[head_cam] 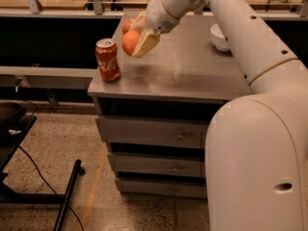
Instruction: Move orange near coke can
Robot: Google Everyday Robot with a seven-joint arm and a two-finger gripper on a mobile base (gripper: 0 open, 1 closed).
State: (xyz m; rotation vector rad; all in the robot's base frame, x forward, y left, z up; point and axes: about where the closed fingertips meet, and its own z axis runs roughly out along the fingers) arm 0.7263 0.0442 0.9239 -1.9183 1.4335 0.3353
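Slanting down from the upper right over the grey cabinet top (192, 76), wrist bent leftward, with the gripper (136, 43) pinching the orange (128, 42) between 2 tan fingers (147, 40). Held above the surface just right of the coke can (107, 60), level with its top, not touching it.

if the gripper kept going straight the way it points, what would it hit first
Probably the grey tabletop just beside the small red coke can; the gripper, holding the round bright orange, points down-left. Depth is unclear, so it might clip the can.
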